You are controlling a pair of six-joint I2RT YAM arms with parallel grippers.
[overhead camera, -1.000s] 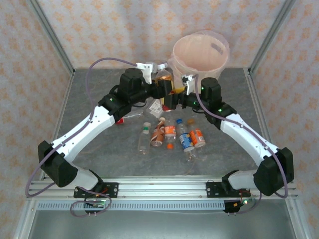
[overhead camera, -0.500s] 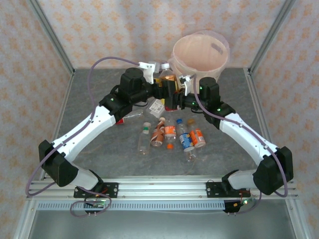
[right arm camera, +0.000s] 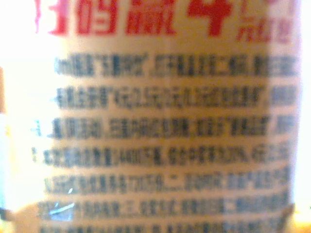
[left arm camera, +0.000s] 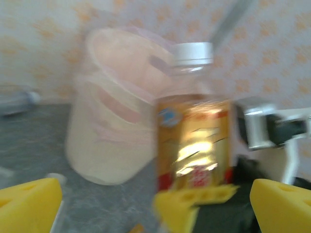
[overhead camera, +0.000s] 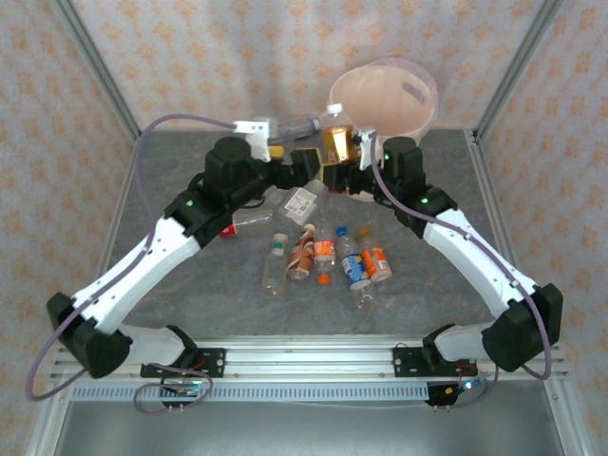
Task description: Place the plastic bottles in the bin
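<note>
From above, my right gripper (overhead camera: 348,158) pinches a gold-labelled bottle (overhead camera: 333,144) just left of the bin (overhead camera: 418,81). My right wrist camera gives only its blurred label print. My left wrist view adds its white cap (left arm camera: 193,52) and my left gripper (overhead camera: 304,163), yellow fingers (left arm camera: 29,204) spread wide. Other bottles (overhead camera: 328,252) lie on the grey table (overhead camera: 237,313), with patterned walls (overhead camera: 237,57) behind.

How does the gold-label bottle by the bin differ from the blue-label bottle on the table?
The gold-label bottle stands upright, held up in the right gripper; the blue-label bottle lies on its side on the table. The gold-label bottle is beside the bin; the blue-label bottle lies among other bottles. Both are small plastic bottles.
</note>
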